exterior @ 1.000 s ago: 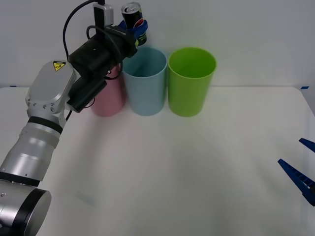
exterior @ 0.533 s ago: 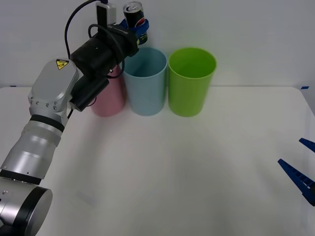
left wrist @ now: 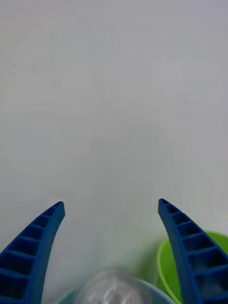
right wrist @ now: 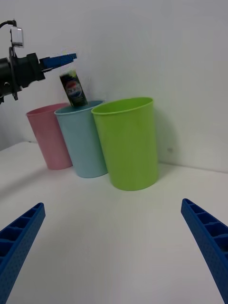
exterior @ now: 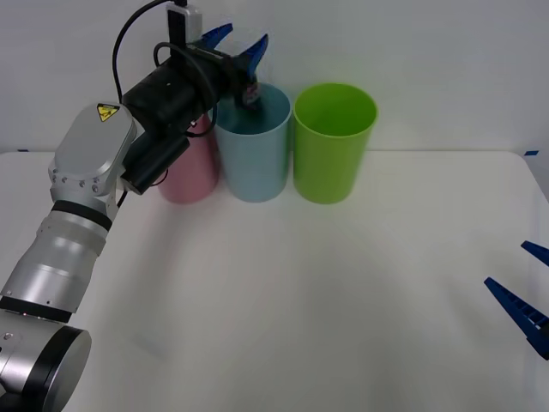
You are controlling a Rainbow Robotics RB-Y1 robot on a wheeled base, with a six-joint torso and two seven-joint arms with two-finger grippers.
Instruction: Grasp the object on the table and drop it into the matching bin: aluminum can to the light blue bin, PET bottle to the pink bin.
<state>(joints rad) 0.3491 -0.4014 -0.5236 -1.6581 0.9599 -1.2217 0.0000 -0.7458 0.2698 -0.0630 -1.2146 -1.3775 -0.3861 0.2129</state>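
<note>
The pink bin stands just left of the light blue bin, partly behind the left arm. The left hand is raised just above the light blue bin's rim, its blue fingers spread apart and released, gripping nothing. The aluminum can sits right below that hand, free of the fingers, at the mouth of the light blue bin, roughly upright with its lower end already inside the rim. A lime green bin stands immediately right of the light blue bin. All three rest on the white surface. Well right of the light blue bin, raised over the surface, waits the right hand, fingers wide apart and empty.
</note>
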